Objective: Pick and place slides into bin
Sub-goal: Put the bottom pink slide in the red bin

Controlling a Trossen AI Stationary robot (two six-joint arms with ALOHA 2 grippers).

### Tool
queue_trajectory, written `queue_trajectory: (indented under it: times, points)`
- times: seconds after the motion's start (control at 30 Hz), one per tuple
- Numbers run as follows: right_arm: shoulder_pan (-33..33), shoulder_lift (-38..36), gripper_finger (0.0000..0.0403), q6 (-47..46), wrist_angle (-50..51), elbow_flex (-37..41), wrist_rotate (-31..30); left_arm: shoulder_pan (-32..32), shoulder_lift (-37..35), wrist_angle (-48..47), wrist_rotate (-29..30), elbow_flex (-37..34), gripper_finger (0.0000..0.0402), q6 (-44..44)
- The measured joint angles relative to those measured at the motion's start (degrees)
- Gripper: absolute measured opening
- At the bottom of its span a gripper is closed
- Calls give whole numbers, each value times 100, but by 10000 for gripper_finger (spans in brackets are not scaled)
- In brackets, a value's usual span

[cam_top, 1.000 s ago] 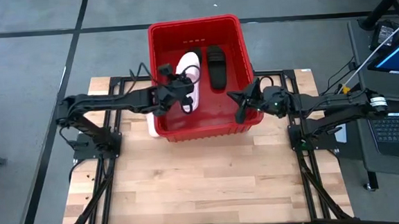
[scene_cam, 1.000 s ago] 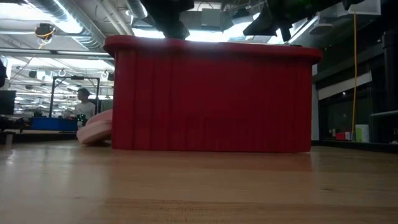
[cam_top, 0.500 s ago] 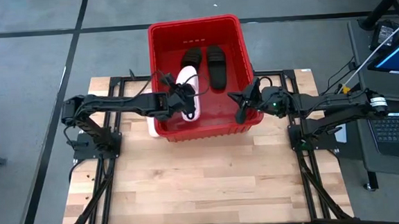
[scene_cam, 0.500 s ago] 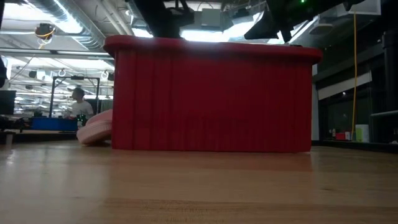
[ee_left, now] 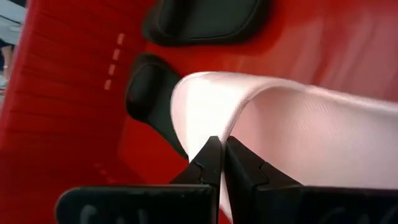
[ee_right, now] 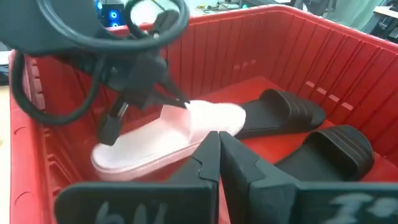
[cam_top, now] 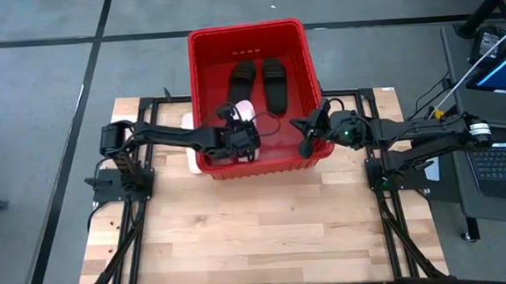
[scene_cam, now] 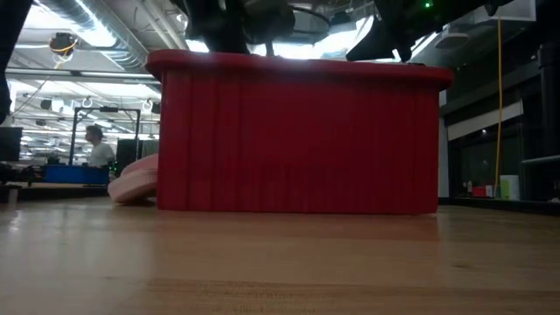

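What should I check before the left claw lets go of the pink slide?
1. Left claw shut on the pink slide's strap: ok.
2. Slide inside the bin, still being lowered to its floor: not ok yet.
3. Two black slides already in the bin, clear of the drop spot: ok.
4. Right claw at the bin's right wall, apart from the left claw: ok.
5. Second pink slide outside the bin on the table: not ok, one left to pick.
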State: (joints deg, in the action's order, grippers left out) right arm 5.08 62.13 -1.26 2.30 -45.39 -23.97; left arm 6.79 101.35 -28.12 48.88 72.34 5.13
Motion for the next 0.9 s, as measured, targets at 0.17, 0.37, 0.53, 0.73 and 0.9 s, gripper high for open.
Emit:
queue_trajectory:
  times: [0.17,0.37,0.53,0.73,0.9]
  points:
    - [0,0,11,2,-1,0,0,10,73,-35,-86,0,3,-3]
    - [0,0,11,0,9,0,-1,120,73,-46,-625,0,3,-8]
    - [0,0,11,-9,14,0,-1,190,73,-55,-710,0,3,-119]
    - [0,0,11,-15,18,0,0,294,99,-87,-1031,0,3,-249]
    - [0,0,11,-15,23,0,-2,315,99,-114,-1046,0,3,-314]
